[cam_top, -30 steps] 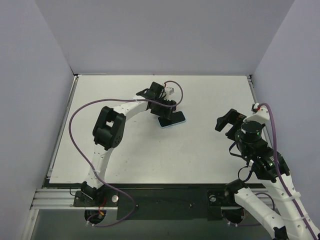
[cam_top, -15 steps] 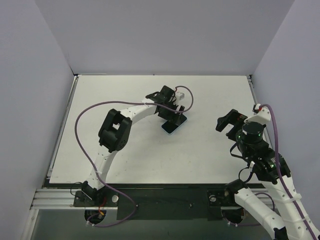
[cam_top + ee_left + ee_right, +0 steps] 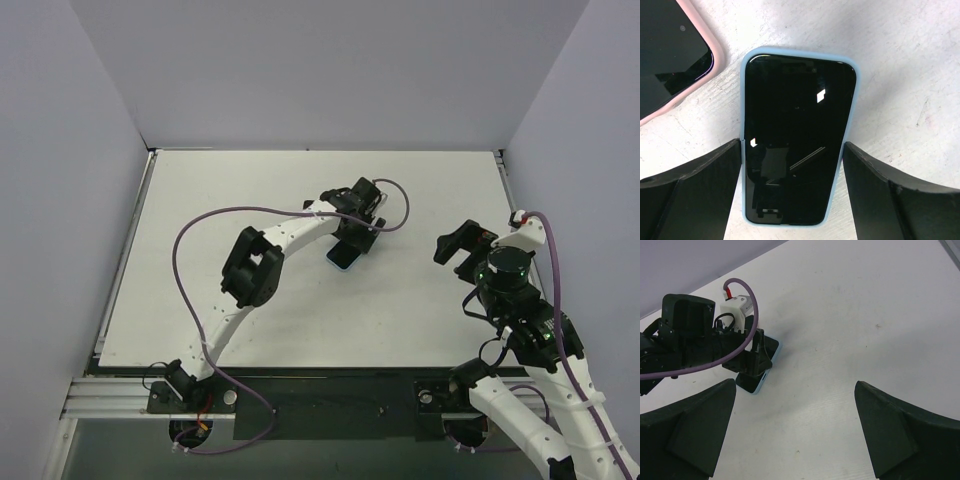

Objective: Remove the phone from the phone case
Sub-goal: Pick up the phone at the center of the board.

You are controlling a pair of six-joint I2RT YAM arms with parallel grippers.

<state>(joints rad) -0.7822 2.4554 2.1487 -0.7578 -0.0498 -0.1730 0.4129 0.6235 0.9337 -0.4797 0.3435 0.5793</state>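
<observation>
A phone in a light blue case (image 3: 795, 145) lies screen up on the white table (image 3: 400, 310). My left gripper (image 3: 792, 145) straddles it across its width, with both fingers against the case's long edges. In the top view the left gripper (image 3: 355, 232) covers the phone's far half, and only the near end (image 3: 342, 258) shows. The phone's corner also shows in the right wrist view (image 3: 754, 384). My right gripper (image 3: 463, 245) is open and empty to the right of the phone, above bare table (image 3: 795, 385).
A second phone in a pink case (image 3: 670, 55) lies just up and left of the blue one in the left wrist view. The table is walled on three sides. The left arm's purple cable (image 3: 215, 222) loops over the table.
My left gripper has moved right and turned, and the blue-cased phone has turned with it from lying crosswise to pointing toward the near edge. The right arm has barely moved.
</observation>
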